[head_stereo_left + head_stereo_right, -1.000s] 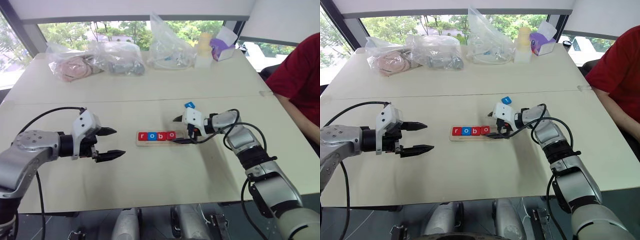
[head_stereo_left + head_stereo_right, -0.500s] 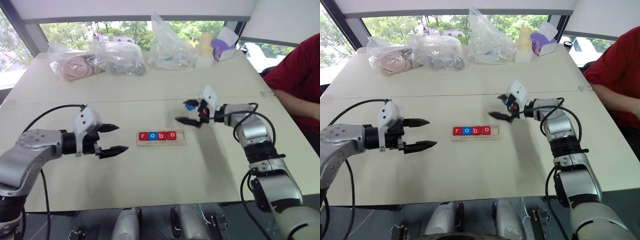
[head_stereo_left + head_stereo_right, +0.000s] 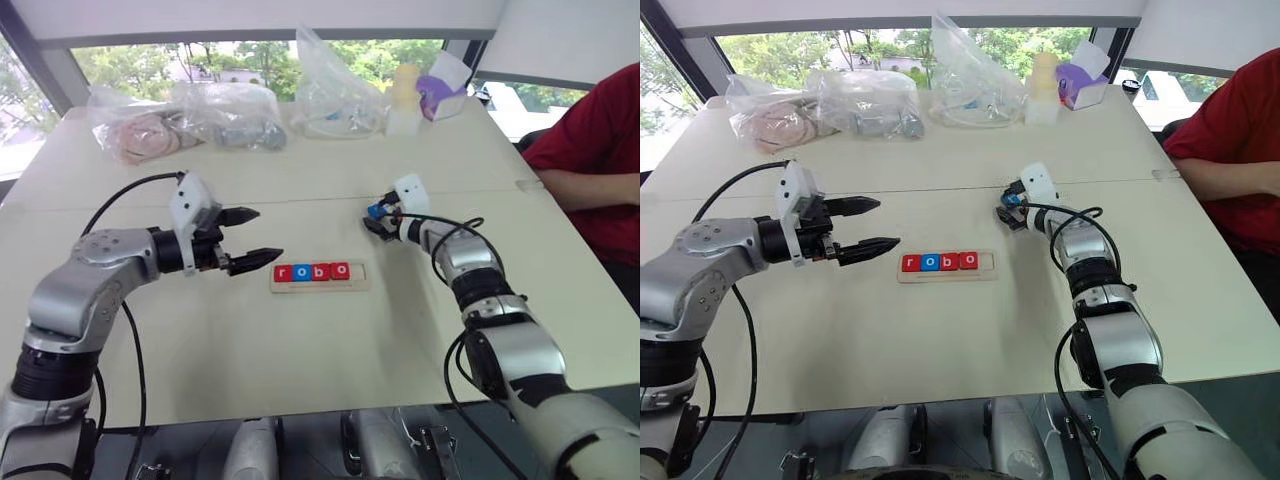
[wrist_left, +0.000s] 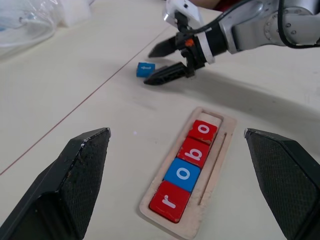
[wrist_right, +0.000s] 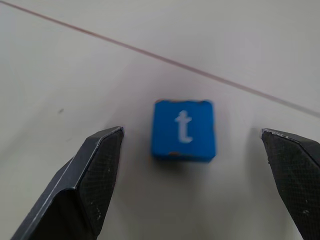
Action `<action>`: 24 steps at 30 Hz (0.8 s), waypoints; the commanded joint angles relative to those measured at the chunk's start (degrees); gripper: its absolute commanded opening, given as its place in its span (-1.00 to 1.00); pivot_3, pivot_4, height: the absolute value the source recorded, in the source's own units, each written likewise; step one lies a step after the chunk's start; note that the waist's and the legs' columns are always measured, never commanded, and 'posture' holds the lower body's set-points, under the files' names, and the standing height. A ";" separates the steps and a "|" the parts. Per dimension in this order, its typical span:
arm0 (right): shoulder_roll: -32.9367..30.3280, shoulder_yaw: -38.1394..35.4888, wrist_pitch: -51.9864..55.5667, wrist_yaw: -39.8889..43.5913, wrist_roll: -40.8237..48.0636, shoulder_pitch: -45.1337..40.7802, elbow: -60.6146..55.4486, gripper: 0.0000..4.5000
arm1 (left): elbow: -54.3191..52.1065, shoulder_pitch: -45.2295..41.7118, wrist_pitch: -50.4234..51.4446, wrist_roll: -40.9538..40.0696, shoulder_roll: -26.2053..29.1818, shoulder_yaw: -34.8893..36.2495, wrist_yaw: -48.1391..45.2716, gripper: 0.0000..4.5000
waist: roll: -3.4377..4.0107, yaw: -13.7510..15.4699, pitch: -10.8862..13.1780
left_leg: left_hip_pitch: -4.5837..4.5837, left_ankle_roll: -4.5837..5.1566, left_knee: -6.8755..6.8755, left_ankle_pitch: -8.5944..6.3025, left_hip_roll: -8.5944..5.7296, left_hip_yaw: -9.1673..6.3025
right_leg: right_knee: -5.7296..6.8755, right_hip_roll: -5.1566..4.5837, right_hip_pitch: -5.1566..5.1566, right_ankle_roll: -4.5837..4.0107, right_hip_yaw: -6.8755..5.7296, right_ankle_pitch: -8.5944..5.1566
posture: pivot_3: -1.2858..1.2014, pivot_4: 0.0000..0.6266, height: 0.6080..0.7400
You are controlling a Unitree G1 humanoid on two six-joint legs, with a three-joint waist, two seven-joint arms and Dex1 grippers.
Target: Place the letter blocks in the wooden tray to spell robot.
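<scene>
Pale table: right claw spread wide, blue t block lying flat between its fingers, untouched; left claw open left of the wooden tray, which holds r, o, b, o

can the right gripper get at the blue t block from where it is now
Probably yes. The right gripper is open, and the blue t block lies flat on the table ahead of its two fingers, roughly centred between them, with nothing beside it in the way.
</scene>
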 commanded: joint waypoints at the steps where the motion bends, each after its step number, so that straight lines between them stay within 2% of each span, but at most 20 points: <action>1: 0.18 -0.74 -3.45 -1.47 -0.80 -2.06 3.65 0.61 | -1.35 -0.32 -1.20 0.14 0.24 1.06 0.05 1.00 | 0.00 -0.22 0.00 | 0.00 0.00 0.00 0.00 0.00 0.00 | 0.00 0.00 0.00 0.00 0.00 0.00 | 0.03 -0.52 0.97; 5: 0.61 -0.86 -3.84 -0.10 -0.21 -2.32 3.83 -0.33 | -2.32 0.59 -0.75 -0.32 0.67 1.59 0.16 1.00 | 0.00 -0.36 0.00 | 0.00 0.00 0.00 0.00 0.00 -0.02 | 0.01 -0.01 0.01 0.02 0.00 0.01 | 0.03 -0.52 0.97; 6: 0.65 -0.57 -3.74 0.31 -0.42 -2.16 3.72 -0.49 | -2.41 0.65 -0.71 -0.33 0.63 1.53 0.26 1.00 | 0.00 -0.35 0.00 | 0.00 0.00 0.00 0.00 0.00 -0.03 | 0.01 -0.01 0.01 0.03 0.00 0.02 | 0.03 -0.52 0.97; 10: 0.63 -1.03 -4.29 -2.69 -0.87 -0.93 1.76 -0.49 | -3.27 1.36 -0.98 0.78 0.74 -0.63 -0.13 1.00 | 0.00 -0.37 0.00 | 0.00 0.00 0.00 0.00 0.00 -0.04 | 0.01 0.00 0.01 0.03 0.00 0.02 | 0.03 -0.52 0.97; 12: 0.11 -2.69 -1.66 -5.15 0.23 0.53 -2.80 -0.49 | -4.52 1.91 -1.31 2.16 1.38 -2.89 -0.77 1.00 | 0.00 -0.30 0.00 | 0.00 0.00 0.00 0.00 0.00 -0.05 | 0.02 -0.01 0.01 0.03 0.00 0.02 | 0.03 -0.52 0.97; 16: 0.17 -5.74 14.35 -12.32 0.44 13.57 -30.24 -0.49 | -8.00 3.14 0.08 0.74 0.53 -4.88 -1.17 1.00 | 0.01 0.20 0.00 | -0.08 0.00 -0.01 0.00 -0.01 -0.13 | 0.01 -0.09 0.01 0.03 -0.03 0.01 | 0.03 -0.52 0.97; 20: 5.96 -9.01 33.06 -19.59 1.22 27.67 -60.35 -0.49 | -9.11 3.85 0.36 0.56 0.01 -6.25 -1.77 1.00 | 0.03 0.53 -0.02 | -0.07 0.00 -0.06 0.00 0.00 -0.21 | 0.04 -0.04 -0.02 0.03 -0.07 0.00 | 0.03 -0.52 0.97; 23: 12.06 -8.37 45.64 -23.53 1.04 36.48 -78.87 -0.49 | -9.27 3.01 0.64 -0.04 -0.39 -7.15 -2.70 1.00 | 0.05 0.25 -0.03 | -0.01 -0.01 -0.05 0.00 0.01 -0.23 | 0.14 0.03 -0.04 0.01 -0.07 -0.01 | 0.03 -0.52 0.97; 24: 12.09 -6.52 47.96 -24.06 0.01 38.78 -82.94 -0.49 | -9.02 2.48 0.56 0.12 -0.63 -7.67 -2.92 1.00 | 0.05 0.12 -0.04 | -0.01 -0.02 -0.06 0.01 0.02 -0.25 | 0.14 0.05 -0.04 -0.01 -0.08 -0.01 | 0.03 -0.52 0.97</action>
